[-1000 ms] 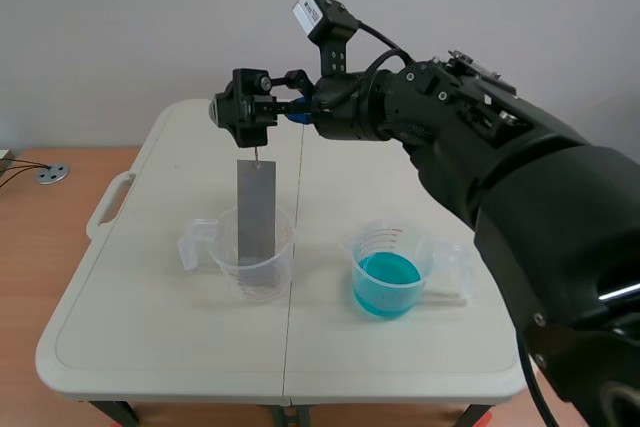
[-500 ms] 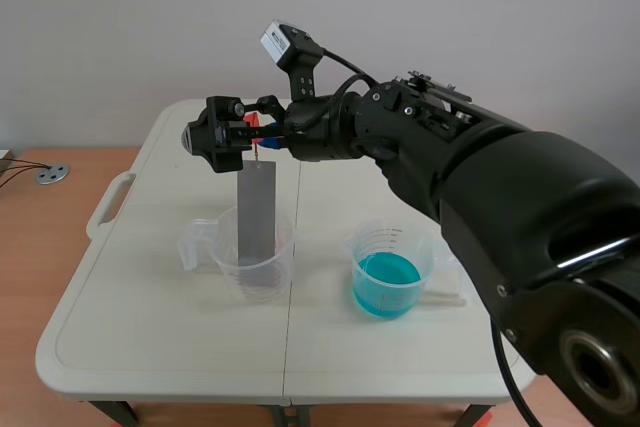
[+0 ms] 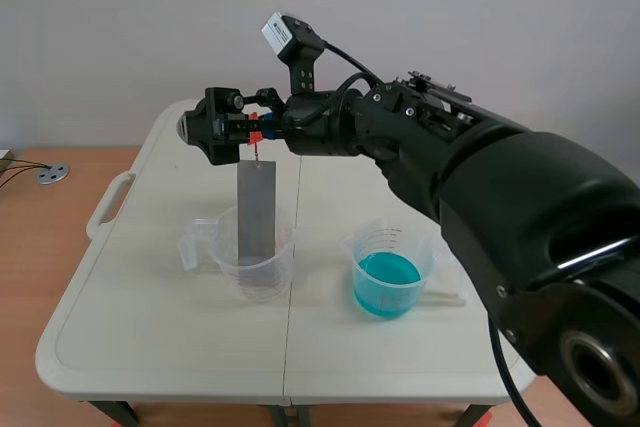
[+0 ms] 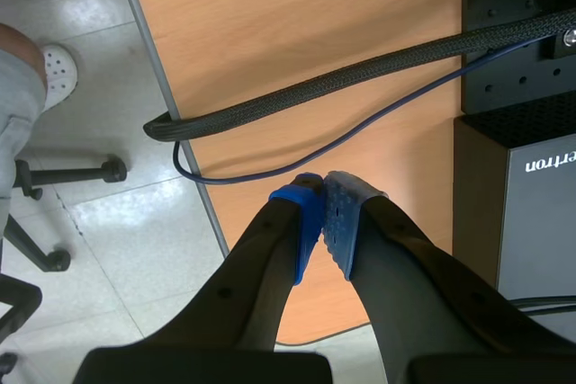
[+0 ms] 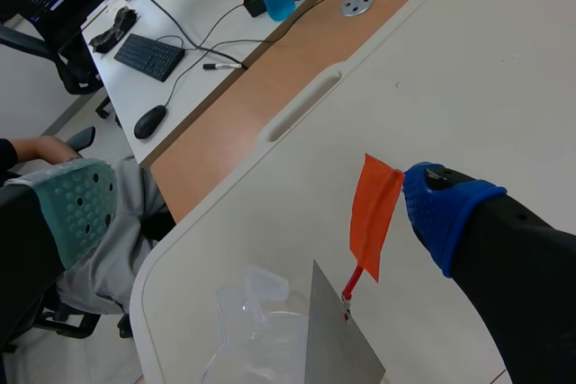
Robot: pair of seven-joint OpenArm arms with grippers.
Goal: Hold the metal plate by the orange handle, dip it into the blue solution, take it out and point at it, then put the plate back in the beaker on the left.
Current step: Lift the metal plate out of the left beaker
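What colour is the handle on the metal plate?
Orange. The handle shows best in the right wrist view.

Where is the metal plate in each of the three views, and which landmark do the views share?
Scene view: the metal plate stands in the left beaker, left of the middle.
Left wrist view: not in it.
Right wrist view: the metal plate shows only its top, just under the orange handle.
Shared landmark: the orange handle atop the plate.
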